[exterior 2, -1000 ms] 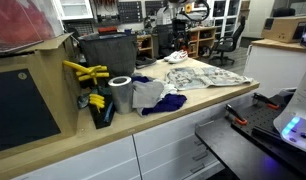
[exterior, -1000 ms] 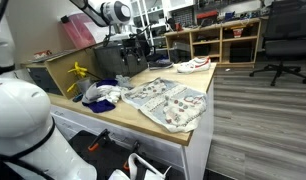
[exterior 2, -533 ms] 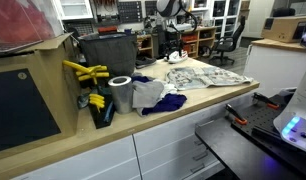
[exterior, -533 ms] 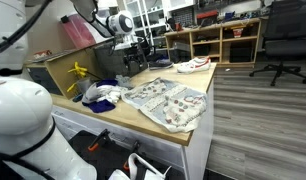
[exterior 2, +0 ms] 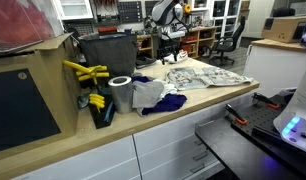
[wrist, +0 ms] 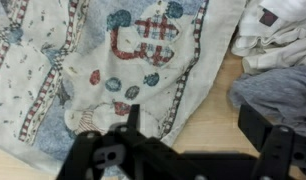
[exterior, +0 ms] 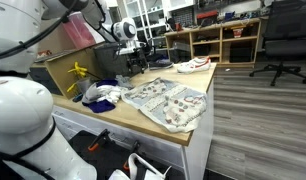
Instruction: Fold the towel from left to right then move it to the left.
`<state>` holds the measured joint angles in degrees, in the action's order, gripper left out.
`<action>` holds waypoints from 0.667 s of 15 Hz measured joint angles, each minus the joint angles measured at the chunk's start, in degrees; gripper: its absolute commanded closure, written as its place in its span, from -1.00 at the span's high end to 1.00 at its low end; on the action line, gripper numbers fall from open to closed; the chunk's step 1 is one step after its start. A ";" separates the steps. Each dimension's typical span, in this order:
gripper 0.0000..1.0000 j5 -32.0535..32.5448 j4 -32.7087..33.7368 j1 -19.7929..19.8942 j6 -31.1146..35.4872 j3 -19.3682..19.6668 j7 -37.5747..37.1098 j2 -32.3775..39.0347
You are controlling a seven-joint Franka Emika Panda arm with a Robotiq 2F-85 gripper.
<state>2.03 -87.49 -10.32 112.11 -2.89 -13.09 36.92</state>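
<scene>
- Claw (exterior: 136, 64) is hanging wide open over the far end of the towel (exterior: 169, 103), gripping nothing.
- Towel is lying spread out, printed side up, mid-frame on the desk (exterior: 121, 119) in both exterior views.
- In the wrist view the towel is filling the upper left, with the jaws standing apart along the bottom edge.
- White and blue cloth heap (exterior: 101, 95) is sitting just beside the towel.

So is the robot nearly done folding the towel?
Not yet. Nothing looks done: the towel lies spread out flat, unfolded. In hand: the open gripper hovers over it, holding nothing. Left: grab an edge, fold it across, then move it left.
</scene>
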 measured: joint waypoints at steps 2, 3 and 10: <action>1.00 0.11 1.65 -0.18 0.00 0.30 -0.31 1.70; 1.00 0.17 2.35 -0.34 0.00 0.53 -0.59 2.42; 1.00 0.16 3.73 -0.55 -0.47 0.57 -0.64 3.73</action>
<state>2.19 -83.76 -10.87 111.63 -2.32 -13.73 40.65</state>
